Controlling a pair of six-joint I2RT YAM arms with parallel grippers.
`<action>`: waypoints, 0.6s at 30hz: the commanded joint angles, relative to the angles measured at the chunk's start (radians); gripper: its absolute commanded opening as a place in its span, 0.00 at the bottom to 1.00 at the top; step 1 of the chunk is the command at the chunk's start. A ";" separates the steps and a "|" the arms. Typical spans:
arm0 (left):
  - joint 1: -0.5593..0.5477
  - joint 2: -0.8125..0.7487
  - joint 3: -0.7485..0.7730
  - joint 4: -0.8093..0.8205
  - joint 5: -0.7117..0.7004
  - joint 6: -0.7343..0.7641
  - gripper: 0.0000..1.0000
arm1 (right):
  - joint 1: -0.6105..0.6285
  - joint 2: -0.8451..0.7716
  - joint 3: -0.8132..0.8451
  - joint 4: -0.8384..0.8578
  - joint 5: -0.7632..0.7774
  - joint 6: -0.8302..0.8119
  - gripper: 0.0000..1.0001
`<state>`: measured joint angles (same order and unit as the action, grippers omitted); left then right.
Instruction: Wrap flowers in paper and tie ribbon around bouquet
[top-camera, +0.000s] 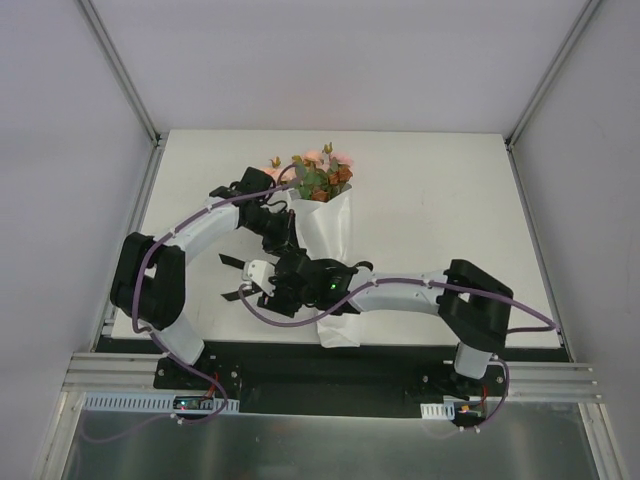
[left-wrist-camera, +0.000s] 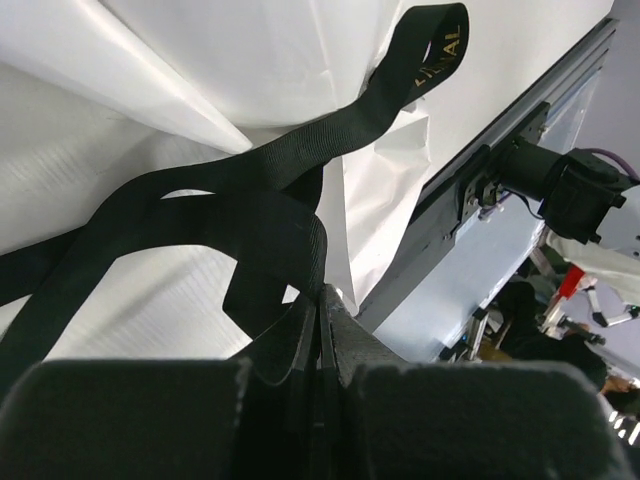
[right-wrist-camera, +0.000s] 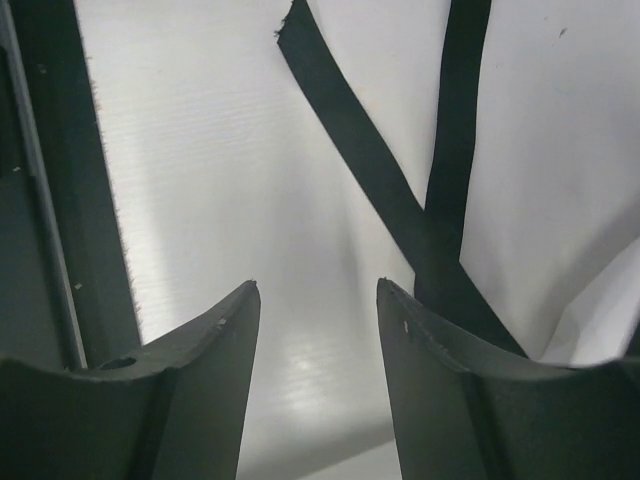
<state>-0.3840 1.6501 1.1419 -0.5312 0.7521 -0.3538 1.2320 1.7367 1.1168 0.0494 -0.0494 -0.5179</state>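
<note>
Two sets of jaws work over the bouquet (top-camera: 322, 215), which lies on the white worktop (top-camera: 450, 200) with its stem end toward the arm bases. Nearest, the right jaws stand parted and empty, low beside the near part of the paper (top-camera: 335, 330). In the right wrist view, two strands of the black ribbon (right-wrist-camera: 440, 210) cross just beyond one finger, outside the gap. Farther on, the left jaws are clenched on the ribbon, which runs from their tips in loose loops across the white paper, one end curling up with gold lettering showing. At the far end, the pink, peach and rust flowers (top-camera: 315, 175) spill from the cone's mouth.
</note>
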 joint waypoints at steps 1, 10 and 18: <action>0.011 0.023 0.093 -0.157 0.006 0.128 0.00 | -0.011 0.099 0.087 0.124 0.077 -0.079 0.53; 0.027 0.068 0.171 -0.269 -0.069 0.173 0.00 | -0.025 0.253 0.143 0.270 0.060 -0.076 0.52; 0.028 0.079 0.226 -0.343 -0.233 0.203 0.00 | -0.032 0.343 0.201 0.332 0.059 -0.090 0.53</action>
<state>-0.3645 1.7195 1.3140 -0.7944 0.6090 -0.1967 1.2037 2.0556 1.2625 0.2863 0.0124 -0.5880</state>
